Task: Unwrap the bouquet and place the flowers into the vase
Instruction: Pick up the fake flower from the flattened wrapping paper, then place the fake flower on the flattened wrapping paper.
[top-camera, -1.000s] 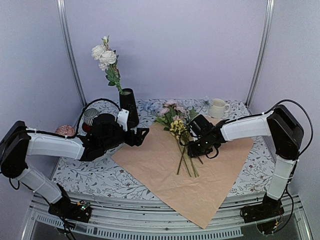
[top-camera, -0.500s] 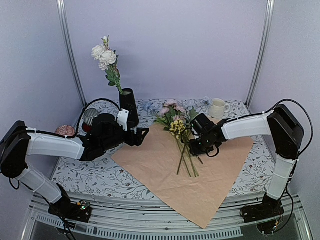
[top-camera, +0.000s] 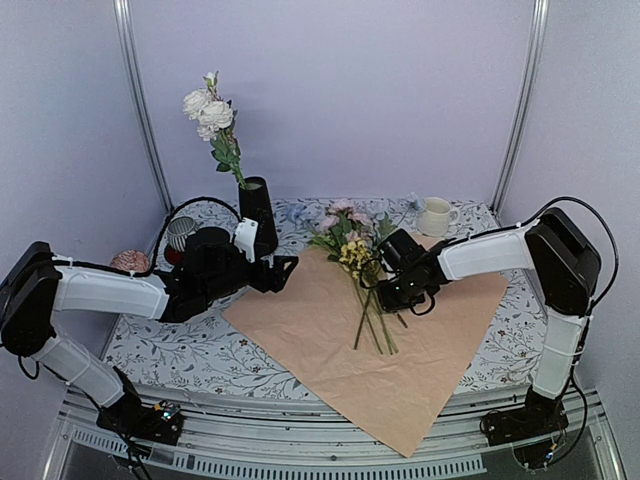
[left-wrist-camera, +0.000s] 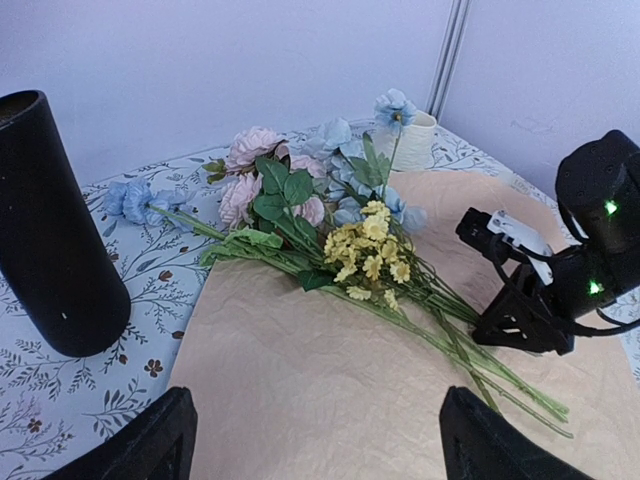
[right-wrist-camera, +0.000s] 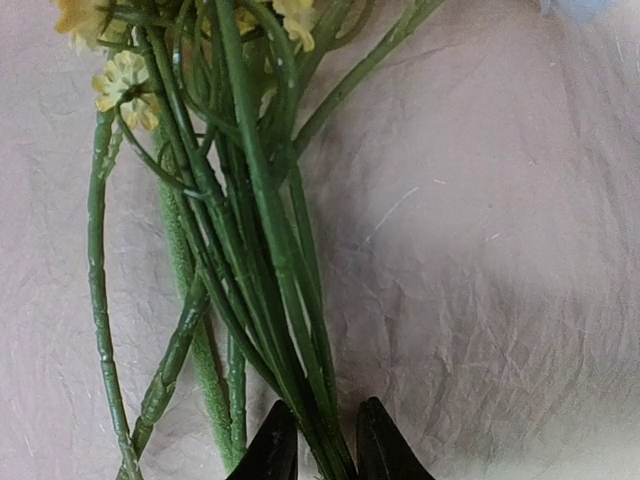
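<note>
Flowers (left-wrist-camera: 370, 250) lie loose on the unfolded paper (top-camera: 400, 370), stems pointing towards the right gripper (right-wrist-camera: 322, 420), whose fingers sit nearly closed, closing around a few stems low down, likely for lifting. Left gripper (top-camera: 287, 268) fingers gape wide and empty near the vase (top-camera: 258, 210), which holds white blooms (top-camera: 210, 110).

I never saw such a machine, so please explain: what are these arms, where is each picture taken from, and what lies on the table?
These are two robot arms, each ending in a two-finger gripper. The wide picture comes from a camera above and behind them; the other two come from cameras on the wrists. On the table lies a spread tan paper with loose flowers on it. Behind stand a black vase holding white flowers, and a cream mug. The left gripper is open and empty. The right gripper has its fingers on either side of some stems; whether it grips them is unclear.
</note>
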